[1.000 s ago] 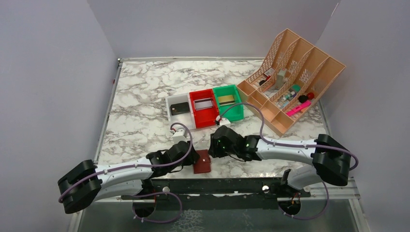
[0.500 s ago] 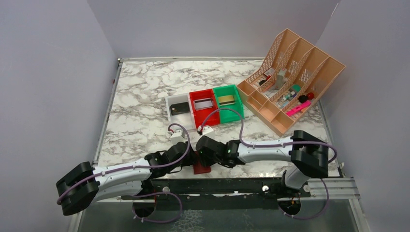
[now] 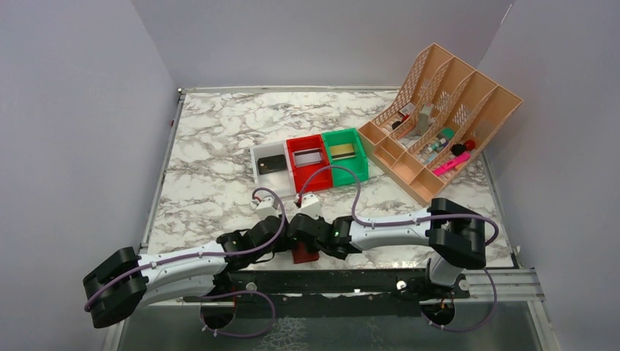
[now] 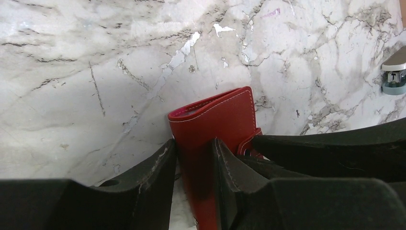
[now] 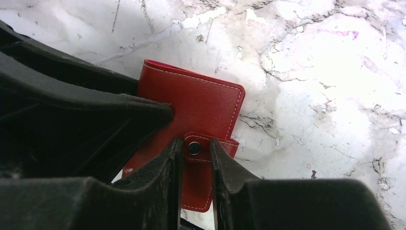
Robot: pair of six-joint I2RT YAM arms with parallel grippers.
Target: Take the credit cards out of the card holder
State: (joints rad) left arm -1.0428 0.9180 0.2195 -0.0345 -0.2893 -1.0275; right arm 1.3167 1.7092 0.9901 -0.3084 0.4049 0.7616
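The dark-red card holder lies closed at the table's near edge. It also shows in the left wrist view and the right wrist view. My left gripper is shut on its left edge. My right gripper is closed down on the snap tab, one finger on each side. From above, both grippers meet over the holder, left and right. A black card lies in the white bin, a grey card in the red bin, and a gold card in the green bin.
The white bin, red bin and green bin stand in a row mid-table. A tan slotted organizer holding small items stands at the back right. The black mounting rail runs just below the holder.
My right arm has swung left and down until its gripper reached the card holder and came against the left gripper. The left arm has shifted only slightly.
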